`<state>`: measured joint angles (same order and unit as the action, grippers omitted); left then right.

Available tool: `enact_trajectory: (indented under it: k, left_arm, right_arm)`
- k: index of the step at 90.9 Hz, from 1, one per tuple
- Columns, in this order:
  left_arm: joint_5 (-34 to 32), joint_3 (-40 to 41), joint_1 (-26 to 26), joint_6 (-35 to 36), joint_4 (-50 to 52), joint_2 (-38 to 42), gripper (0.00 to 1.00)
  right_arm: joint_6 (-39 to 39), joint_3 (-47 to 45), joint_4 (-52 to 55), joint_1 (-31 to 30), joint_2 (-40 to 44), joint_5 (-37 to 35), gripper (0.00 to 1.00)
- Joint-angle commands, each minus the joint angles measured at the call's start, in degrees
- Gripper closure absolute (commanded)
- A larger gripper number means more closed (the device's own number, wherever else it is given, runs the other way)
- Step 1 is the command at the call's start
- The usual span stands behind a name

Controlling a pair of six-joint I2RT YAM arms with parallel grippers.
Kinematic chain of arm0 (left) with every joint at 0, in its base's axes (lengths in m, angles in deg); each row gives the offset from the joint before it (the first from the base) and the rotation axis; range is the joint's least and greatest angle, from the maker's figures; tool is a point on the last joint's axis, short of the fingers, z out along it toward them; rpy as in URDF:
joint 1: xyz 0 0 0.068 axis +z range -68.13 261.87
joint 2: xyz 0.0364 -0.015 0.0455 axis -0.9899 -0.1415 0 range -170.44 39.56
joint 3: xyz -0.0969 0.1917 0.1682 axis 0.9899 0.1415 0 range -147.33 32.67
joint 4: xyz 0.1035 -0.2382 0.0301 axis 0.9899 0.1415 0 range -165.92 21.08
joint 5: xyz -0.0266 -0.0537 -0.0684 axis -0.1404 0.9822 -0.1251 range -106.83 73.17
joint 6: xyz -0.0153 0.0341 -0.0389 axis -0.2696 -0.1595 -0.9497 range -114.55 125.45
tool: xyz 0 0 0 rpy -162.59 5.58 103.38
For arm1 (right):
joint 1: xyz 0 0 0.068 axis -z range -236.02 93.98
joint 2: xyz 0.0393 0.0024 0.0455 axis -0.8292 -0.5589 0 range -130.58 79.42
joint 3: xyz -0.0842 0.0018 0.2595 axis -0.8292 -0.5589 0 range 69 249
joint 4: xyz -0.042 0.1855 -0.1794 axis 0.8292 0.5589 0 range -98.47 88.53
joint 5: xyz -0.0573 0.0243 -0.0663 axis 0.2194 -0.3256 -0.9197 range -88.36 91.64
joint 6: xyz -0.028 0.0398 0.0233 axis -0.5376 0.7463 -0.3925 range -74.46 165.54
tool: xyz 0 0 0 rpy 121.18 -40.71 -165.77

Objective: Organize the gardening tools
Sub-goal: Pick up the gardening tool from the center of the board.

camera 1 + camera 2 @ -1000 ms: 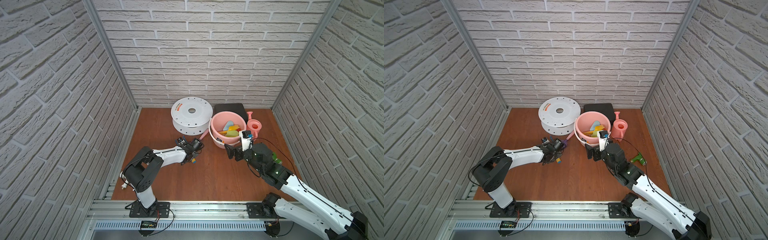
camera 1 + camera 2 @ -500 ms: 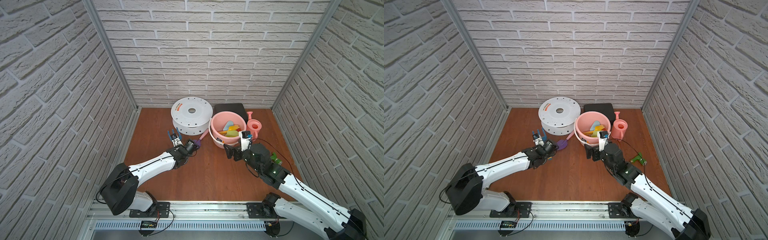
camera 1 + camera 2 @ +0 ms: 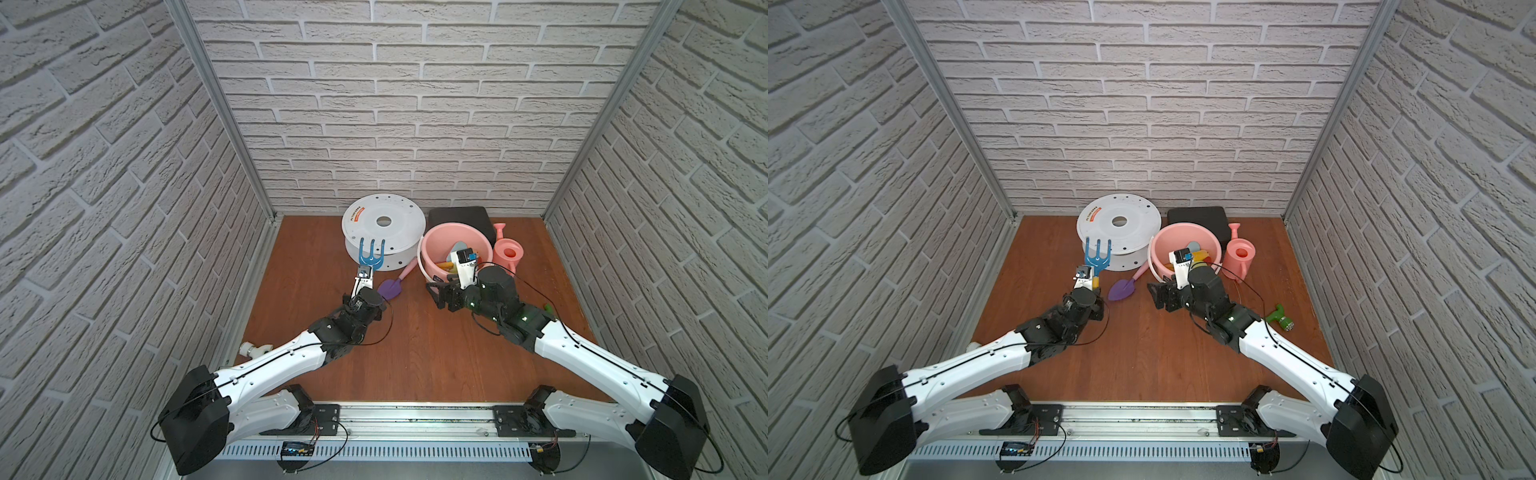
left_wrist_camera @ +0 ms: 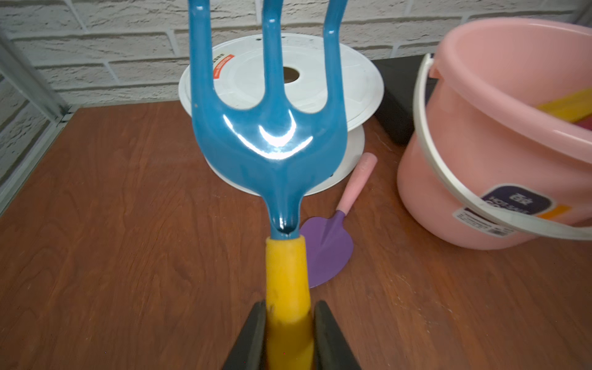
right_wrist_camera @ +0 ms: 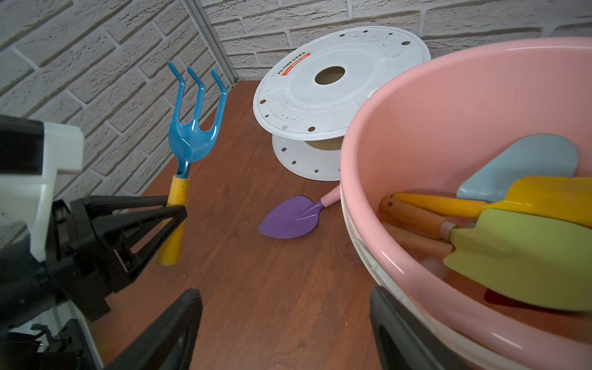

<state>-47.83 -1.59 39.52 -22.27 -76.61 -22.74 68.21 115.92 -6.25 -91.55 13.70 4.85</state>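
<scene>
My left gripper (image 3: 365, 274) (image 4: 290, 315) is shut on the yellow handle of the blue claw fork (image 3: 371, 253) (image 3: 1097, 254) (image 4: 272, 141). It holds the fork upright above the floor, in front of the white spool. The purple trowel (image 3: 390, 287) (image 5: 288, 217) lies flat between both grippers, its pink handle pointing at the pink bucket (image 3: 432, 241) (image 5: 416, 128). A pale-blue trowel (image 5: 525, 163), a yellow scoop (image 5: 551, 195) and a green spade (image 5: 519, 256) lie inside the bucket. My right gripper (image 3: 436, 293) (image 5: 285, 307) is open and empty, with one finger close beside the bucket wall. The pink watering can (image 3: 509, 253) stands right of the bucket.
A white spool (image 3: 382, 224) and a black box (image 3: 461, 216) stand against the back wall. A green tap fitting (image 3: 1281, 318) lies on the floor at the right, and a white fitting (image 3: 253, 349) at the left edge. Brick walls close in three sides.
My left arm has lifted its hand and raised the blue claw fork upright off the floor. The right arm has moved a little to the left, toward the left gripper.
</scene>
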Motion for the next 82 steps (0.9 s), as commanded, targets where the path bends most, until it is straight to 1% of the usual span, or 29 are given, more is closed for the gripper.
enact_trajectory:
  k: [1,12,17,21,26,36,42,47,54,75,78,82]
  left_arm:
    - [5.3,2.4,-0.5,7.5,-10.1,1.5,1.00]
    - [8.0,4.1,-1.0,9.2,-12.8,2.5,1.00]
    - [9.4,4.9,-1.1,9.5,-14.1,2.9,1.00]
    - [9.6,5.4,-1.1,9.7,-15.0,3.2,1.00]
    - [12.5,5.8,-1.1,9.9,-15.7,3.5,1.00]
    - [14.8,6.3,-1.3,9.9,-16.7,4.1,1.00]
    - [15.5,6.6,-1.3,9.8,-17.2,4.6,1.00]
    - [15.7,6.9,-1.3,9.4,-17.5,5.0,1.00]
    - [16.3,7.2,-1.3,8.8,-17.7,6.1,1.00]
    - [18.7,8.3,-1.2,8.1,-18.5,8.5,1.00]
    - [18.8,8.3,-1.3,8.1,-18.6,8.6,1.00]
    - [19.0,8.4,-1.2,8.1,-18.6,8.7,1.00]
  right_arm:
    - [1.9,4.6,-2.5,-0.1,-2.7,4.3,0.19]
    - [2.2,9.2,-1.5,-0.1,-6.7,5.5,0.23]
    - [2.2,11.4,-1.3,0.0,-9.0,7.1,0.29]
    - [2.4,12.8,-1.1,0.0,-10.8,8.0,0.31]
    - [2.7,14.3,-1.2,0.0,-13.0,9.8,0.37]
    - [3.7,16.5,-1.9,0.1,-16.8,12.7,0.47]
    - [5.0,16.7,-3.4,0.2,-18.5,14.4,0.54]
    - [6.3,16.7,-4.8,0.3,-19.7,15.6,0.56]
    - [7.9,16.4,-6.5,0.4,-20.7,17.1,0.62]
    - [13.1,13.5,-15.3,1.2,-21.2,19.0,0.69]
    - [13.4,13.5,-15.7,1.4,-21.4,19.1,0.71]
    - [13.8,13.7,-16.1,1.5,-21.5,19.4,0.78]
